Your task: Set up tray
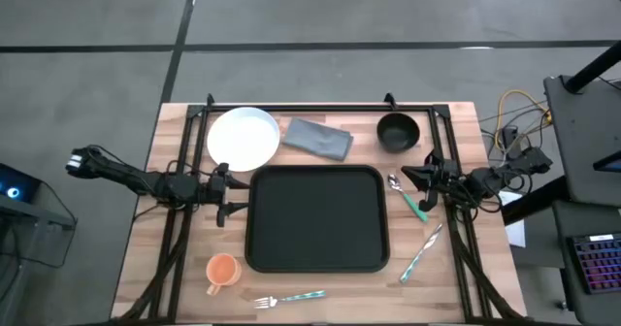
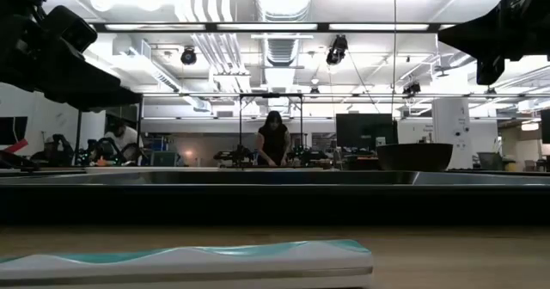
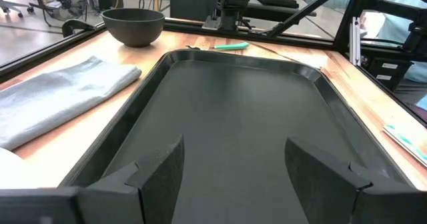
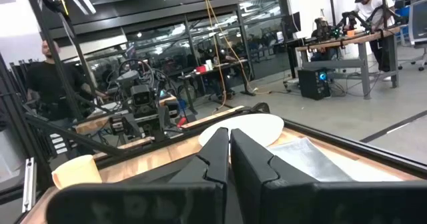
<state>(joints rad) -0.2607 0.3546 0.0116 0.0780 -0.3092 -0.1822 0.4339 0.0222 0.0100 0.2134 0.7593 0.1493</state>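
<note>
- No brand, label or readable writing shows on any of the things on the table.
- The tray (image 1: 317, 218) lies flat in the middle of the wooden table (image 1: 485, 132), long side across, with nothing on it.
- The left gripper (image 1: 227, 195) hovers just off the tray's left rim, fingers spread apart and holding nothing; in the left wrist view its two dark fingers (image 3: 160, 177) frame the tray's floor (image 3: 233, 111).
- The right gripper (image 1: 411, 179) sits just off the tray's right rim, near its far right corner, fingers pressed together with nothing between them, as the right wrist view (image 4: 229, 159) shows.
- Beyond the tray's far rim lie a white plate (image 1: 243, 138) towards the left, a grey folded napkin (image 1: 318, 139) near the middle, and a dark bowl (image 1: 398, 131) towards the right.
- A spoon with a teal handle (image 1: 408, 197) lies between the tray's right rim and the right gripper; a knife (image 1: 421, 252) lies farther along that same side.
- An orange cup (image 1: 222, 270) stands off the tray's near left corner, and a fork (image 1: 289, 299) lies along its near rim.
- In the low view a person (image 2: 273, 139) stands in the room far behind the tray.
</note>
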